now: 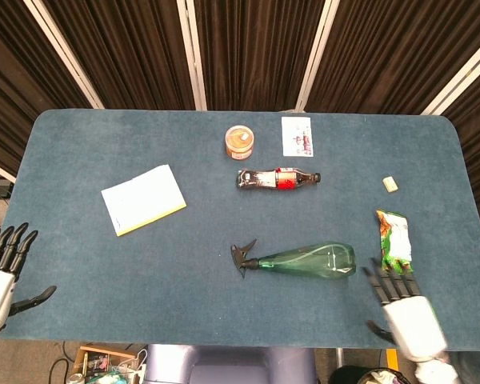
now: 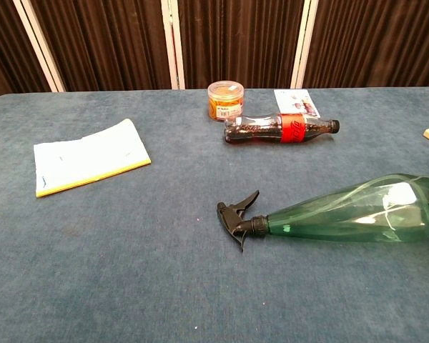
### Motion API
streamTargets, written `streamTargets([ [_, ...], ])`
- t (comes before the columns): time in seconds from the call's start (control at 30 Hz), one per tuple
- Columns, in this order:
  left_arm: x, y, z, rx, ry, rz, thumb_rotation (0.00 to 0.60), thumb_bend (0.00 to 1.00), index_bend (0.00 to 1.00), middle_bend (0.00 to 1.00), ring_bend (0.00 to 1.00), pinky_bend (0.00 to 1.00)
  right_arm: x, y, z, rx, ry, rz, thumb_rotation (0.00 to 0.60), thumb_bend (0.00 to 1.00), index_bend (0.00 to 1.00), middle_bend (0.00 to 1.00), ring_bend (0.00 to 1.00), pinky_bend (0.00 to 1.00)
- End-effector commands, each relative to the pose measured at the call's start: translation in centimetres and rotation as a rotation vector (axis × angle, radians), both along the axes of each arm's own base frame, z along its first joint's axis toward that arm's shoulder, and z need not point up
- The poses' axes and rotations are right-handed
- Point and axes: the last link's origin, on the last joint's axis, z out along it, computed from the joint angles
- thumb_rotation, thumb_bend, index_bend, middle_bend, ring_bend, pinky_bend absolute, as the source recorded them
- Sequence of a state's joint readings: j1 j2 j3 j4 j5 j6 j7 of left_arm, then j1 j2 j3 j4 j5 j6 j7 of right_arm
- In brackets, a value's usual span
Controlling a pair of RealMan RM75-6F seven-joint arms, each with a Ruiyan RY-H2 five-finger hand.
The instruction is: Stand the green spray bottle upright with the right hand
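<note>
The green spray bottle point(image 1: 308, 261) lies on its side on the blue table, black trigger head pointing left and wide base to the right; the chest view shows the same bottle point(image 2: 350, 211) with its base running off the right edge. My right hand point(image 1: 404, 312) is over the table's front edge, just right of and below the bottle's base, fingers spread and holding nothing. It does not touch the bottle. My left hand point(image 1: 2, 272) hangs off the table's front left corner, fingers apart and empty. Neither hand shows in the chest view.
A cola bottle point(image 1: 278, 178) lies on its side behind the spray bottle. An orange-lidded jar point(image 1: 239, 142) and a small card point(image 1: 296, 135) sit at the back. A yellow-edged notepad point(image 1: 143, 199) lies left. A green snack bag point(image 1: 394, 242) and a small eraser point(image 1: 391, 184) lie right.
</note>
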State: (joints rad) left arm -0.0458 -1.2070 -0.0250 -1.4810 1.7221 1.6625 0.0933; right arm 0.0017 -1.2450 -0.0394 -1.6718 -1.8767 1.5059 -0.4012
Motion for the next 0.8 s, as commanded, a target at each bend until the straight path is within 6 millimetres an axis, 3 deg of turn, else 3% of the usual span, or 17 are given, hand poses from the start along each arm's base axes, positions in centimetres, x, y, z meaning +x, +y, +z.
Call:
streamTargets([
  [0.03,-0.2,1.5,-0.5,-0.007,0.024,0.031,0.600,0.01,0.00,0.00,0.00,0.05,3.8,-1.7,-4.0,0.010,0.073,0.065,0.600,0.14,0.07,0.00,0.00,0.00],
  [0.23,-1.0,2.9,-1.0,-0.012,0.047,0.097,0.600,0.01,0.00,0.00,0.00,0.05,6.2,-2.4,-5.5,-0.006,0.118,0.059,0.600,0.14,0.07,0.00,0.00,0.00],
  [0.5,-1.0,3.4,-1.3,-0.025,0.052,0.105,0.600,0.01,0.00,0.00,0.00,0.05,8.6,-2.9,-9.7,0.020,0.310,0.127,0.600,0.14,0.10,0.00,0.00,0.00],
  [0.8,-1.3,3.9,-1.5,-0.024,0.063,0.121,0.600,0.01,0.00,0.00,0.00,0.05,9.2,-4.1,-12.4,0.028,0.462,0.160,0.600,0.14,0.11,0.00,0.00,0.00],
])
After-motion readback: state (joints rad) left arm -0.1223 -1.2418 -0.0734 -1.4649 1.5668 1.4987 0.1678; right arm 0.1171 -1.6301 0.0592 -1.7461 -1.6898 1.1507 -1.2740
